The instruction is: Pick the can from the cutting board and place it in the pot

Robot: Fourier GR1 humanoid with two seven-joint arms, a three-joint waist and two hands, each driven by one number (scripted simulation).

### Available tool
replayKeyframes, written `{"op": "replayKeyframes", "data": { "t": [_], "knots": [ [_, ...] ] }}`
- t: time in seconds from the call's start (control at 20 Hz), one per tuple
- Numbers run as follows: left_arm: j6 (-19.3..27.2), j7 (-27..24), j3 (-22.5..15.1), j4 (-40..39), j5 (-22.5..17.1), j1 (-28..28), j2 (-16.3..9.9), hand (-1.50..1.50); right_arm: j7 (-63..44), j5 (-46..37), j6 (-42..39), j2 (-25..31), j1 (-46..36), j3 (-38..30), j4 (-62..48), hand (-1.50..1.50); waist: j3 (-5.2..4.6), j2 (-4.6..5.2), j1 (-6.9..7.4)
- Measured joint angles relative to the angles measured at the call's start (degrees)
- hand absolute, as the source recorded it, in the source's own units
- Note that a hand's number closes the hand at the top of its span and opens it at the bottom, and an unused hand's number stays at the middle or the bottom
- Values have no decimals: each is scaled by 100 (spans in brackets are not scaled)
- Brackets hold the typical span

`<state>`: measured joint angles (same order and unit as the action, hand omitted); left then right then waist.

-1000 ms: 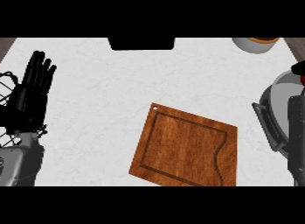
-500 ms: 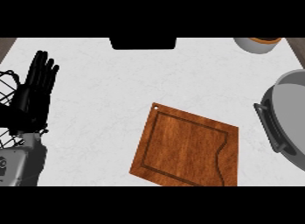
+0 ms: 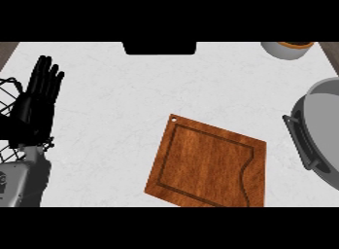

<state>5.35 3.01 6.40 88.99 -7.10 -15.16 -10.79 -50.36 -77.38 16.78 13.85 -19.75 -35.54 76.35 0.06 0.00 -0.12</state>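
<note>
- Can: only a sliver visible, at the right edge of the head view. It does not stand on the cutting board, and the part of the pot's interior that shows holds the can's edge; the rest of it lies in the portion cut off by the right edge.
- Cutting board [image 3: 208, 168]: brown wood with a routed groove and a small hole at its upper corner; lies turned at an angle on the counter, lower centre, its top bare.
- Pot [image 3: 328, 133]: grey metal, with a dark handle on its left side; stands at the right edge, only partly in view, just beside the board's right corner but apart from it.
- Left hand [image 3: 36, 104]: black, fingers straight and upward, released and holding nothing; resting at the left edge, well apart from board and pot.
- Right hand: not in view; no state can be given.
- Counter [image 3: 150, 92]: white, lightly marbled surface carrying all the above.
- Wire rack [image 3: 1, 104]: black, at the left edge, partly behind the left forearm.
- Small bowl [image 3: 288, 48]: grey with an orange-brown inside, at the top right, far from the work.
- Dark block [image 3: 160, 47]: at the top centre edge.
- Step in hand, as a judgement: the pick appears over, since the board is bare; the placing is either finished or hidden.
- Next move calls for: seeing more of the can first, most likely by sighting the pot's hidden right part, before any further reach.
</note>
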Motion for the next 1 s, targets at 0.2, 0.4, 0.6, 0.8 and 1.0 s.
{"op": "replayKeyframes", "data": {
  "t": [0.2, 0.4, 0.6, 0.8, 1.0],
  "knots": [
    [-13, -88, 40, -150, 11, -108, 4, 0, 698, 805, 234, 235, -78, -138, -570, -150, 1, 8, 10],
    [-30, -89, 71, -184, 5, -150, -6, 0, 1309, 1188, 835, 252, -2, -78, -771, -150, 0, 6, 20],
    [-36, -47, 57, -124, -5, -95, 18, 0, 1632, 1587, 1398, 268, -180, -144, -641, -150, -1, 0, 23],
    [-21, 31, 35, 1, 21, -31, 16, 0, 1654, 1992, 1828, 156, -152, -291, -200, -150, -3, -11, 3],
    [-85, 66, 105, 21, -36, -8, -51, 0, 1778, 2584, 2138, 54, 75, -479, 438, -150, -5, -18, -30]
  ]
}}
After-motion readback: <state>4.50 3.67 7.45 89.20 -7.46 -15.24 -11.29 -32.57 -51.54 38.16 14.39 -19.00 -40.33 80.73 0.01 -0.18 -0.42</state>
